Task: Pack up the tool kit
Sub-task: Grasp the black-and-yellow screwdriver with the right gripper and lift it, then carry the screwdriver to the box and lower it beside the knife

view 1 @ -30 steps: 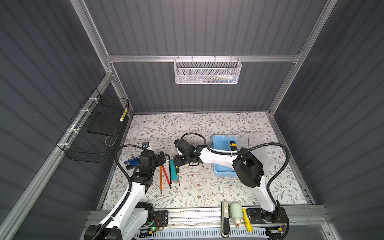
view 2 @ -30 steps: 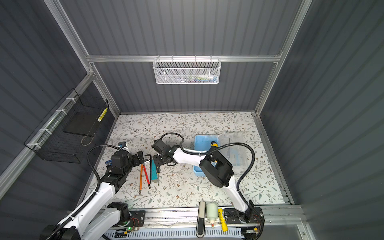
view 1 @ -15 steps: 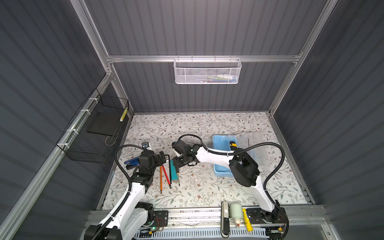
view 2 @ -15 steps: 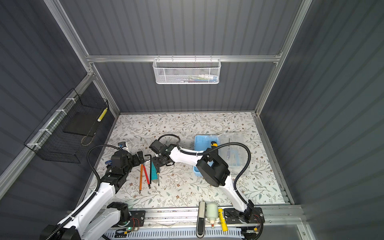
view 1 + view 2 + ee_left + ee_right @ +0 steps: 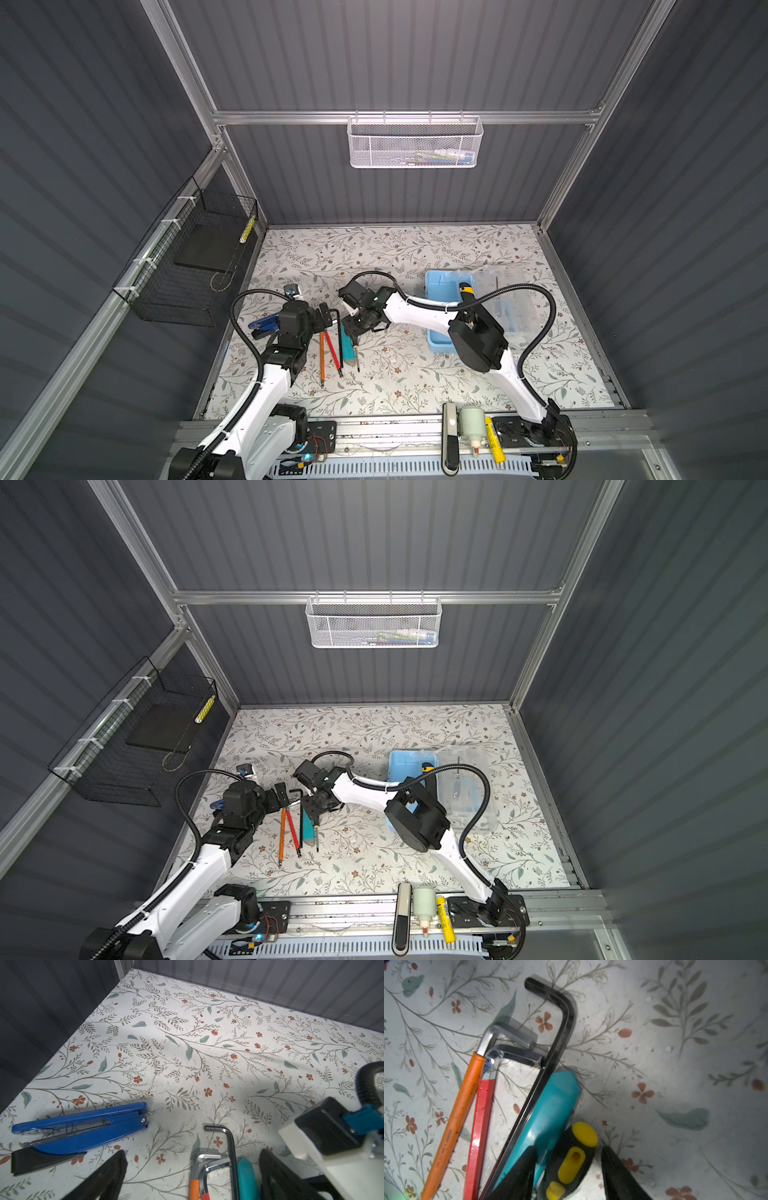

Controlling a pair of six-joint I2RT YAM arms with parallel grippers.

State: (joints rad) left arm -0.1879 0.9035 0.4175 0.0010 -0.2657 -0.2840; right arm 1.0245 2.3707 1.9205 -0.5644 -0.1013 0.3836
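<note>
Overhead view of a floral counter (image 5: 415, 374) with 2 white robot arms.

The tool kit (image 5: 439, 286), 1 light-blue case, sits open on the right half of the counter. Its clear lid (image 5: 511, 286) is folded out flat on the side away from the arms' work. 1 yellow-and-black handle (image 5: 465, 287) already lies inside.

The right tool (image 5: 354, 328) has reached across the middle to a row of implements left of centre. Its jaws are partly spread, 1 on each side of a black-and-yellow screwdriver (image 5: 572, 1159), with a gap showing on 1 side, so it grips nothing yet. The left tool (image 5: 192, 1155) hangs wide and empty over the bent ends of the hex keys.

From the screwdriver, the case lies off to the right in both top views, back toward the right arm's own side, so that arm seems better placed to carry it. The screwdriver's long axis runs far to near, roughly parallel to the case's long side, so little turning looks needed.

On the counter:
- 3 hex keys: 1 orange-sleeved (image 5: 454, 1126), 1 red-sleeved (image 5: 479, 1126), 1 black (image 5: 562, 1022)
- 1 teal handle (image 5: 548, 1109), just beside the screwdriver
- 1 blue stapler (image 5: 83, 1128), set apart
</note>
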